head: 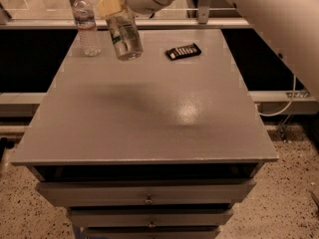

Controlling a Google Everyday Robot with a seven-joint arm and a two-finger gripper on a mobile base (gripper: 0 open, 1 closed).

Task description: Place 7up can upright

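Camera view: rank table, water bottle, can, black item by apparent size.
1. table
2. water bottle and can: look alike; the can, tilted in the gripper above the table, is probably nearer the camera, so not ranked
3. black item

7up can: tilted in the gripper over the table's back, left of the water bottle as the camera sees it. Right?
No. The camera view shows the 7up can right of the water bottle, not left. The rest holds: it is tilted in the gripper, over the back of the table.
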